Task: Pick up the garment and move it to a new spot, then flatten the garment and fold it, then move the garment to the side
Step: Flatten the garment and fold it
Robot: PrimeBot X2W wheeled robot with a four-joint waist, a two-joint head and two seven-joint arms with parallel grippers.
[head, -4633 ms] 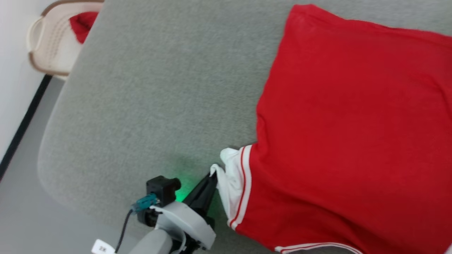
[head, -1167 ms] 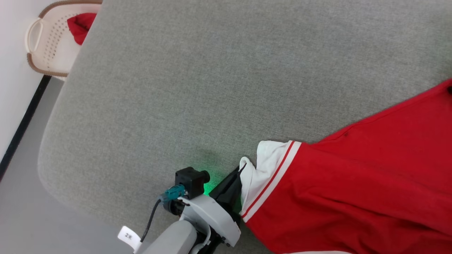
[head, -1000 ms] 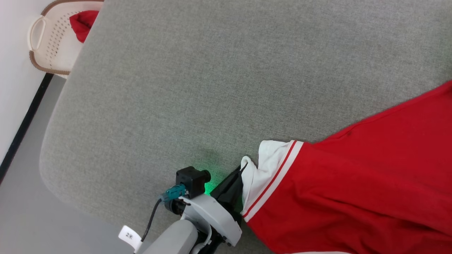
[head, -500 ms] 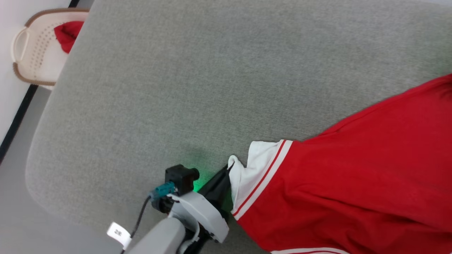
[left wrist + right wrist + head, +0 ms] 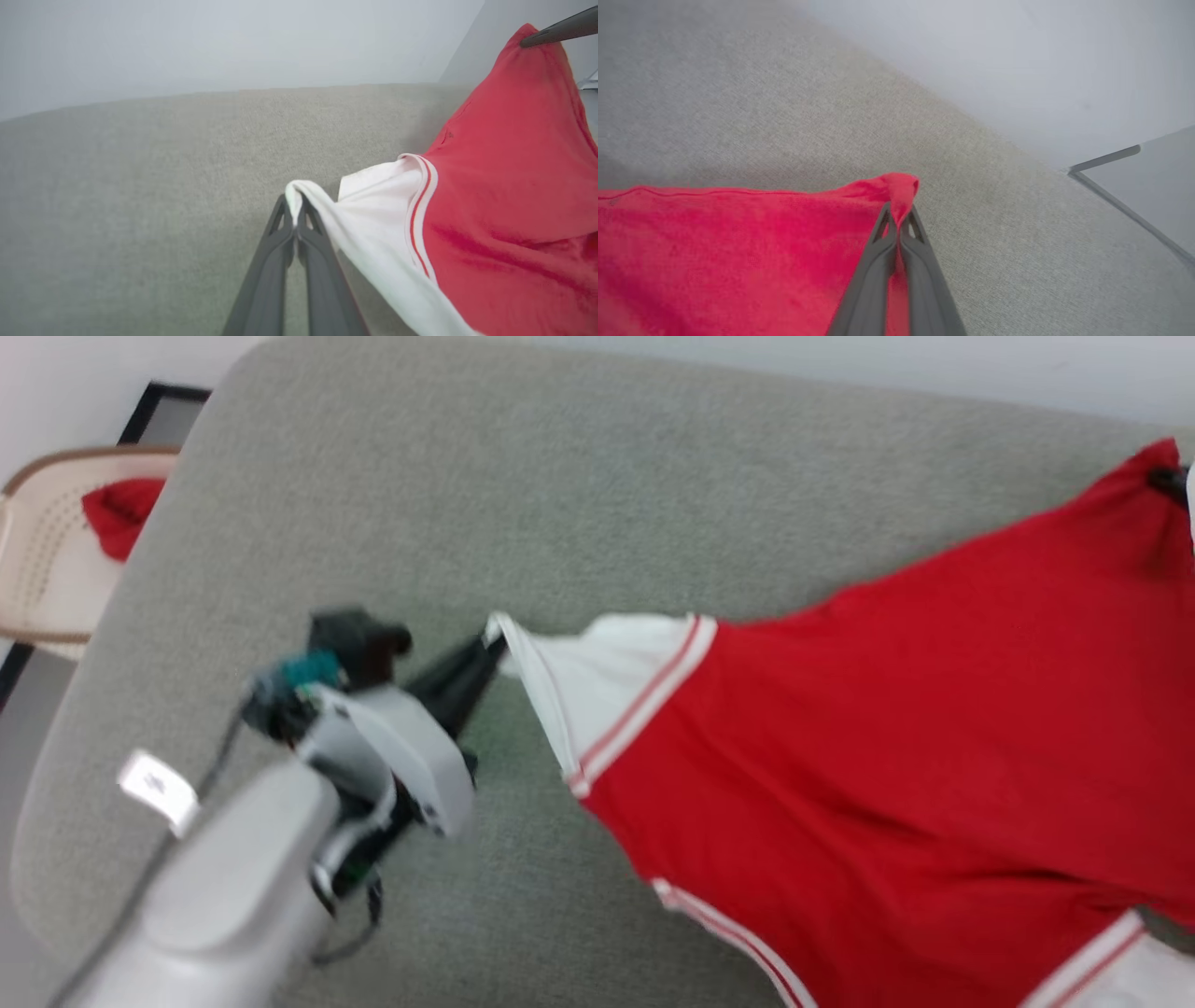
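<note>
The garment (image 5: pixel 896 737), a red jersey with white striped-trim sleeves, hangs stretched above the grey table (image 5: pixel 467 485) between both grippers. My left gripper (image 5: pixel 493 644) is shut on the tip of the white sleeve (image 5: pixel 373 205); in the left wrist view its tips (image 5: pixel 294 205) pinch that cloth. My right gripper (image 5: pixel 896 212) is shut on a red corner of the garment (image 5: pixel 738 242). In the head view that corner rises at the right edge, with the right gripper's dark tip (image 5: pixel 1167 481) just showing. The left wrist view shows the right gripper's fingers (image 5: pixel 560 30) on the raised red corner.
A beige perforated basket (image 5: pixel 42 569) with a small red cloth (image 5: pixel 117 513) stands off the table's left end. A pale wall runs behind the table. Grey floor with a dark strip (image 5: pixel 1120 186) lies past the table's far corner.
The right gripper has shut on the garment's red corner. Both grippers have risen and lifted the garment off the table, pulling it taut. The head camera has shifted too.
</note>
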